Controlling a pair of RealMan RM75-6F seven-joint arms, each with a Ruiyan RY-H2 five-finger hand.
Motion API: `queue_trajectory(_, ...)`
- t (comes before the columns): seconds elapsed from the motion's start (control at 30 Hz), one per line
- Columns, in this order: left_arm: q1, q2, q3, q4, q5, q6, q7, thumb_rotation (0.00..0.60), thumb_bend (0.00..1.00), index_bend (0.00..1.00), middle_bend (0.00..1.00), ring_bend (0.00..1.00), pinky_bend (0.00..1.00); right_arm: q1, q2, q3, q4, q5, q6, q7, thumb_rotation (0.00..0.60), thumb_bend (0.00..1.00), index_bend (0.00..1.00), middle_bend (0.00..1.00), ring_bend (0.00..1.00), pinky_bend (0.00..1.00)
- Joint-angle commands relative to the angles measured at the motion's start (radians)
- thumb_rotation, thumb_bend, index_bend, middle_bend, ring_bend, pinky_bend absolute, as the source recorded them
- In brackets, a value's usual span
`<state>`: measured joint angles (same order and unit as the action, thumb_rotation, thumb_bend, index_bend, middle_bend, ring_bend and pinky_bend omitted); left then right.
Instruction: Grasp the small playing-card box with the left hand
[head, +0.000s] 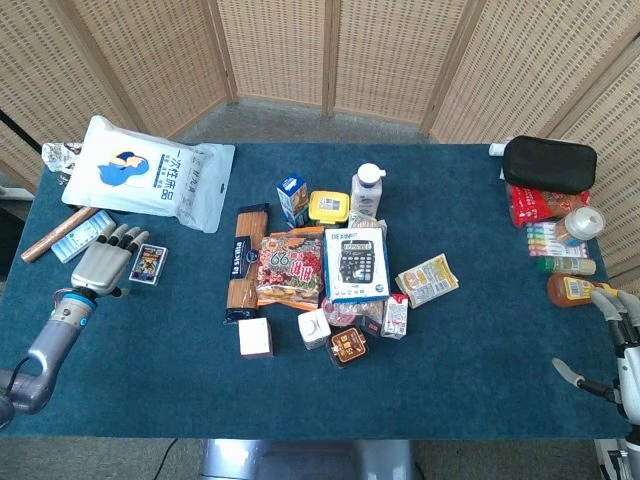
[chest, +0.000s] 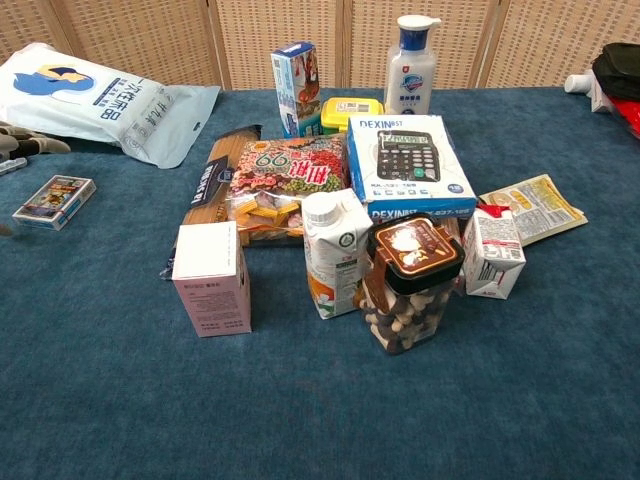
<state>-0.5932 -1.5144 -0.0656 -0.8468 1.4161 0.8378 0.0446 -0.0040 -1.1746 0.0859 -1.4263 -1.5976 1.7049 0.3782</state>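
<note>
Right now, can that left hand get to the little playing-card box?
Probably yes. The left hand hovers open just beside the playing-card box, which lies flat on bare blue table with nothing between them.

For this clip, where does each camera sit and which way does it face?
Head view: high above the near edge, looking down on the whole table; left hand beside the card box, right hand at the far right.
Chest view: low, facing across the table; only left fingers at its left edge.
Shared: card box, calculator box.
</note>
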Motion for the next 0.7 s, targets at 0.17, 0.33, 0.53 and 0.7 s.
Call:
queue_trajectory(0.17, -0.032, -0.009, -0.031, -0.047, -0.060, -0.041, 0.058, 0.600, 0.00, 0.00, 0.00, 0.00, 0.00, 0.000, -0.002, -0.003, 0.003, -0.003, -0.002, -0.001, 0.600, 0.00, 0.10, 0.13, 0.00, 0.00)
queue_trajectory(0.33, -0.041, -0.023, -0.038, -0.042, -0.101, -0.080, 0.079, 0.600, 0.00, 0.00, 0.00, 0.00, 0.00, -0.001, 0.000, -0.002, 0.002, -0.001, -0.001, 0.003, 0.600, 0.00, 0.10, 0.13, 0.00, 0.00)
queue_trajectory(0.53, -0.048, -0.055, -0.041, -0.014, -0.120, -0.086, 0.082, 0.600, 0.00, 0.10, 0.06, 0.06, 0.24, -0.001, 0.001, -0.003, 0.001, -0.003, -0.001, 0.009, 0.600, 0.00, 0.10, 0.13, 0.00, 0.00)
queue_trajectory(0.7, -0.049, -0.090, -0.052, 0.017, -0.147, -0.066, 0.127, 0.600, 0.02, 0.64, 0.63, 0.62, 0.72, -0.003, 0.003, -0.004, -0.002, -0.004, 0.002, 0.016, 0.600, 0.00, 0.10, 0.13, 0.00, 0.00)
